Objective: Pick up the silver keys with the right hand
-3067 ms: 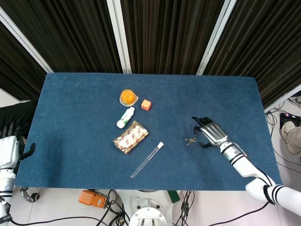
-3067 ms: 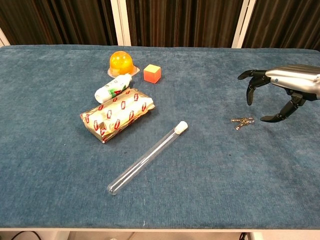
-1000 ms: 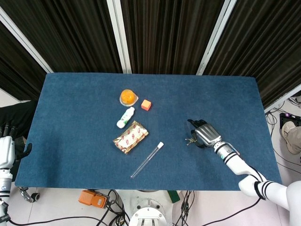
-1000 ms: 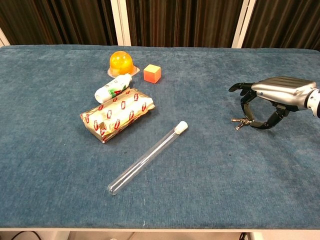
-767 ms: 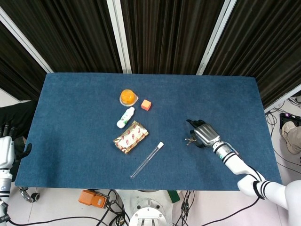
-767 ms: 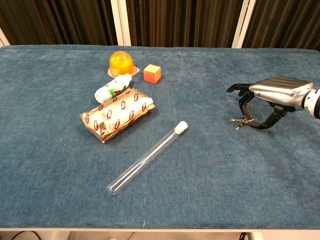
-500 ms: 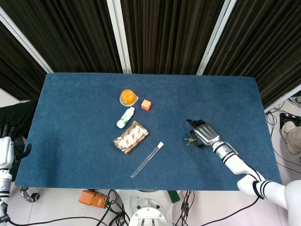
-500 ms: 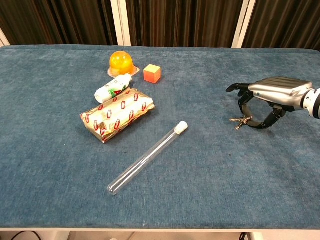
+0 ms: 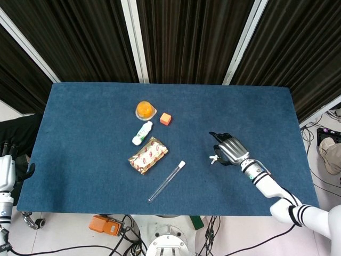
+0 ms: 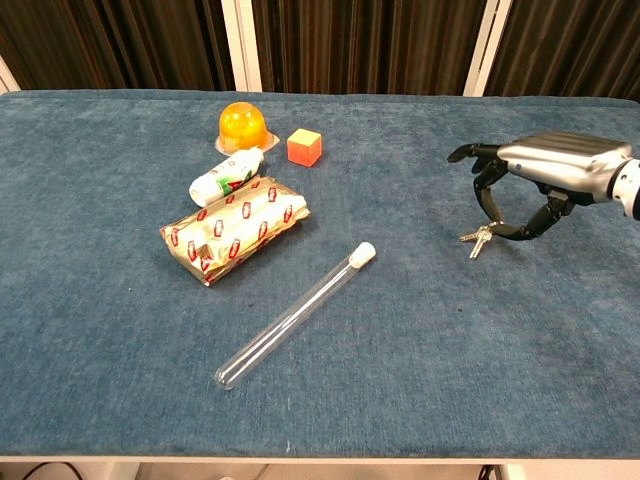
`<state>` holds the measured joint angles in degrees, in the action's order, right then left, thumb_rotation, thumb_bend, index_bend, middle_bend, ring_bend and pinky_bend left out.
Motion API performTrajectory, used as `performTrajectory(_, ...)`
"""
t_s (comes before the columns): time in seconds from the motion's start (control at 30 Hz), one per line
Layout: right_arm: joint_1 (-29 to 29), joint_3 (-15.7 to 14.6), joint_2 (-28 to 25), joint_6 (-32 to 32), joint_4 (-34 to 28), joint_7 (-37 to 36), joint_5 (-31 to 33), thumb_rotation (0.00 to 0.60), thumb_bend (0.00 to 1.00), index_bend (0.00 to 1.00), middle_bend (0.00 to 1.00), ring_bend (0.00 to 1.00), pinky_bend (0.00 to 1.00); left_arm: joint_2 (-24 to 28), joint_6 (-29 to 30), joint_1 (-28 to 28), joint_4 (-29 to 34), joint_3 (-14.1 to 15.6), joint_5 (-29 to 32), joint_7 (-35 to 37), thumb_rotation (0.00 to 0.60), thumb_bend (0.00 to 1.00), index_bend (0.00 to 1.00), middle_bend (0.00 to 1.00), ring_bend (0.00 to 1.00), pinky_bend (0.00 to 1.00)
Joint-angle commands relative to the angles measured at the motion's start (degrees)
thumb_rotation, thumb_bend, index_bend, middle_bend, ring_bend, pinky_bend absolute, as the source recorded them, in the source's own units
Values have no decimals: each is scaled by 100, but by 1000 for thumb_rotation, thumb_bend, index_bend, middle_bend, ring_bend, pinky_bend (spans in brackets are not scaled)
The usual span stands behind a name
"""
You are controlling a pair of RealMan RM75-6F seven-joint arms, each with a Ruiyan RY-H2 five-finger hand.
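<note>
The silver keys (image 10: 477, 239) hang from the fingertips of my right hand (image 10: 548, 168) at the table's right side, pinched between thumb and a finger. They dangle just above the blue cloth. From the head view the keys (image 9: 214, 158) stick out at the left of the right hand (image 9: 232, 149), which covers the ring. My left hand (image 9: 6, 169) stays off the table's left edge, fingers apart, holding nothing.
On the blue table (image 10: 400, 360) lie a glass test tube (image 10: 295, 314) in the middle, a foil snack pack (image 10: 233, 228), a small white bottle (image 10: 226, 177), an orange jelly cup (image 10: 243, 124) and an orange cube (image 10: 304, 147) at the back left.
My right hand moved in over the keys, closed its fingers on them and has now risen slightly with the keys dangling. The left hand stayed put.
</note>
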<state>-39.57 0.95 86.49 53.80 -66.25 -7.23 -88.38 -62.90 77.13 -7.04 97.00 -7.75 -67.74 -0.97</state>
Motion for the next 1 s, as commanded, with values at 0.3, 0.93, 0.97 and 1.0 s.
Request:
performTrajectory(0.3,-121,266,-304,205,-503,184,3,600,560,732,109,234,257,-2,-1,2,9,0,2,0,600,321,177,36,44,149)
performTrajectory(0.93,-827,1463,-1810,-42,-2536,972,704,600,559,732,109,234,258,-1,3,-5,-1,20,-48,-26,600,320,177,36,44,149)
performTrajectory(0.97,-839,1492,-1853,-45,-2591,996,740,600,559,732,109,234,258,-3,5,-5,-4,19,-50,-25,600,320,177,36,44,149)
performTrajectory(1.0,-851,1517,-1895,-57,-2641,1008,777,600,559,732,109,234,258,-3,6,-4,-2,18,-50,-20,600,321,177,36,44,149)
